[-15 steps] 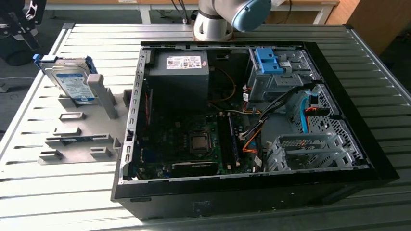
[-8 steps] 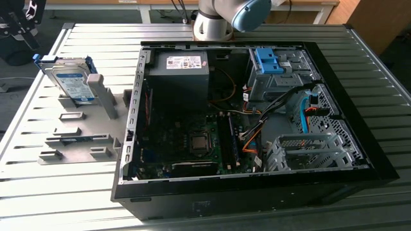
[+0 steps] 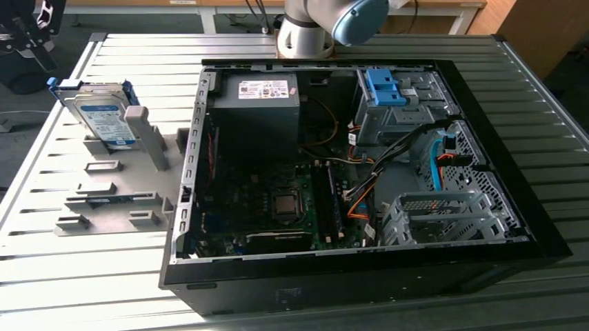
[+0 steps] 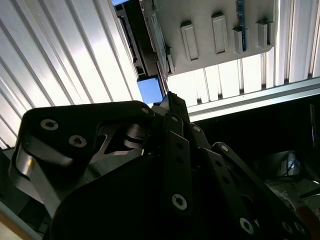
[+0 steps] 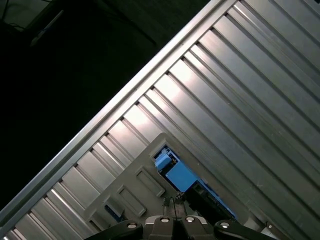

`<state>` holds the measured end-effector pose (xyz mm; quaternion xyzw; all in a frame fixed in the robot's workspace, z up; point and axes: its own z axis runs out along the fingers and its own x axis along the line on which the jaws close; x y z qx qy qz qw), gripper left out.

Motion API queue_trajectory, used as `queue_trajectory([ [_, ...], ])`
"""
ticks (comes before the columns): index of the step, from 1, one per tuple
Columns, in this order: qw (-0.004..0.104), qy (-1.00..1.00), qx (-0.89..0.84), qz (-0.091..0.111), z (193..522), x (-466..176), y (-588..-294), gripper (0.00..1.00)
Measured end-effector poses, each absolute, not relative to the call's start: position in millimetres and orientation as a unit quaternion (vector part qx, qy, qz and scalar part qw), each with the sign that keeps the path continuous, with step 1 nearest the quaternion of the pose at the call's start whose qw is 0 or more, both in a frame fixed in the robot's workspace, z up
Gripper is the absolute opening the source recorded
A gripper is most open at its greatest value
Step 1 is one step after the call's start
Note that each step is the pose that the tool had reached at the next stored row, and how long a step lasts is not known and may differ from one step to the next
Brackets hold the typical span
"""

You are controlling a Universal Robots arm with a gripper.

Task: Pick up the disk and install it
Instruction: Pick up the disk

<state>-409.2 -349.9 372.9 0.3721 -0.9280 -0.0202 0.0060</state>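
The disk (image 3: 99,114) stands on edge in a grey holder (image 3: 120,200) on the slatted table, at the exterior view's left beside the open computer case (image 3: 350,172). It is silver with a white and light-blue label and a blue carrier frame. My black gripper (image 3: 32,48) hangs above and behind the disk, apart from it. In both wrist views the fingertips sit close together with nothing between them, and the gripper (image 5: 174,201) is still well away from the disk's blue frame (image 5: 177,175). The second wrist view makes the gripper (image 4: 169,96) look next to that blue edge (image 4: 150,90).
Inside the case a grey bay carries a blue latch bracket (image 3: 387,86), and a perforated metal cage (image 3: 442,214) sits nearer the front. Cables cross between them. The arm's base (image 3: 318,24) stands behind the case. The table's edge (image 5: 115,105) runs close to the holder.
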Motion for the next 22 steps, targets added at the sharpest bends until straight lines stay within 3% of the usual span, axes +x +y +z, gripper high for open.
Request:
queue_trajectory([
  [22,0.005,-0.882,0.470,-0.020,372.1,-409.2,-349.9,0.11],
])
